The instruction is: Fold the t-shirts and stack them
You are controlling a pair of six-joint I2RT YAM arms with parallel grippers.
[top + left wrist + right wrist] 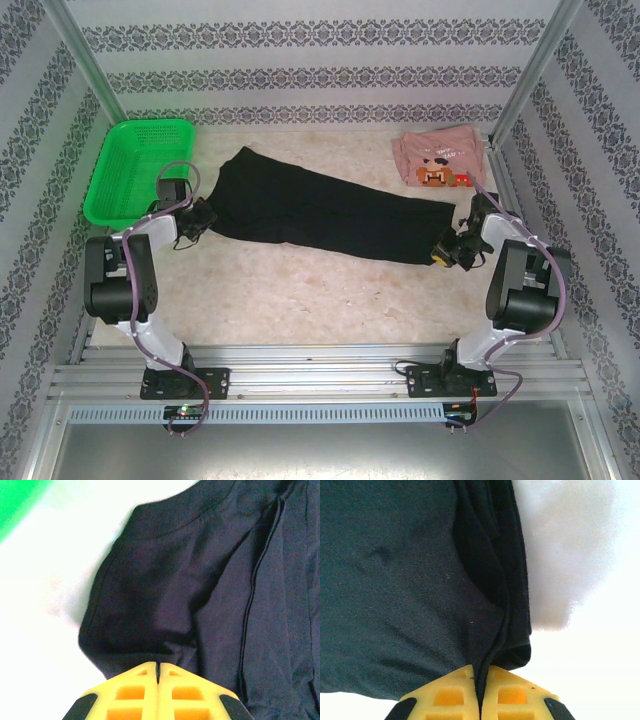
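You're mid-fold on the black t-shirt (pixel 320 215), with both ends pinched.
Your left gripper (pixel 158 669) is clamped on cloth near the collar and your right gripper (pixel 480 672) on the opposite end. The shirt lies as a long band across the table (pixel 300 300), and the pink t-shirt (pixel 440 160) sits far right. The next move is probably to let go of both ends. How deep the cloth sits between the fingers is hidden.

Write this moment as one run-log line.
left gripper: shut on black t-shirt | right gripper: shut on black t-shirt | pink t-shirt: apart
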